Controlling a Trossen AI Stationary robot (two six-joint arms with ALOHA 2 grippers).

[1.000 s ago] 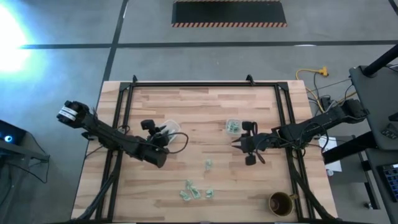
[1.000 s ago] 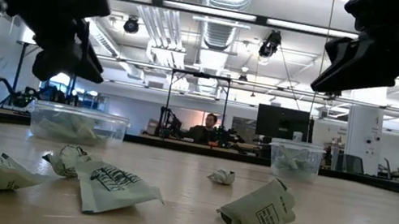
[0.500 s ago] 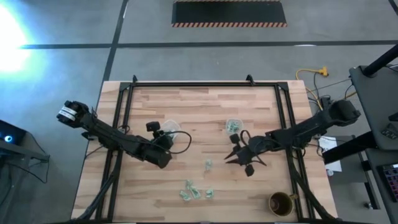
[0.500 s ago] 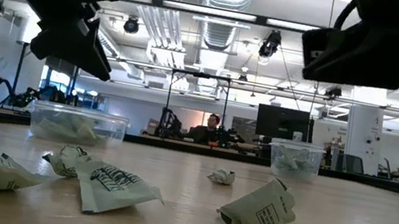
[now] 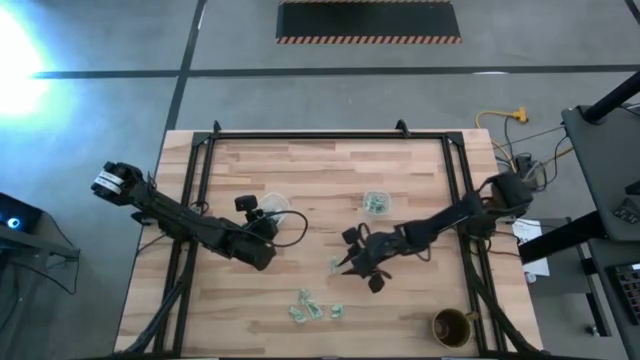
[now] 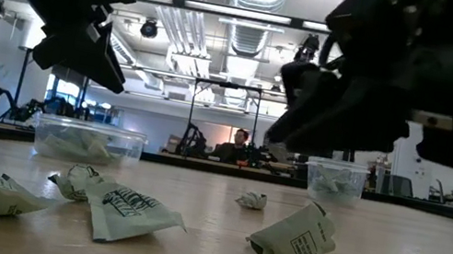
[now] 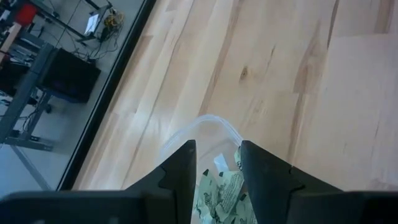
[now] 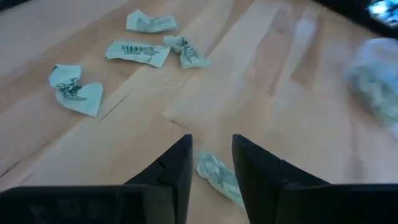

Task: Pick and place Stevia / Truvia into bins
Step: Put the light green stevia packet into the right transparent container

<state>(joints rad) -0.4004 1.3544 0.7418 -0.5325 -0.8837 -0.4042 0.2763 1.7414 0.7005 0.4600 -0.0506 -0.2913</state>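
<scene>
Green-and-white sweetener packets (image 5: 315, 308) lie crumpled in a loose group near the front edge of the wooden table (image 5: 320, 170), and one more packet (image 5: 335, 264) lies alone nearer the middle. The right gripper (image 8: 211, 163) hangs just above that lone packet with its fingers parted and nothing between them. Behind it stands a small clear tub (image 5: 375, 203) with packets in it. The larger tub (image 7: 205, 134), also holding packets, sits on the left side, and the left gripper (image 7: 216, 167) hovers over it, fingers apart, seemingly empty. A brown cup (image 5: 451, 326) stands at the table's front right corner.
</scene>
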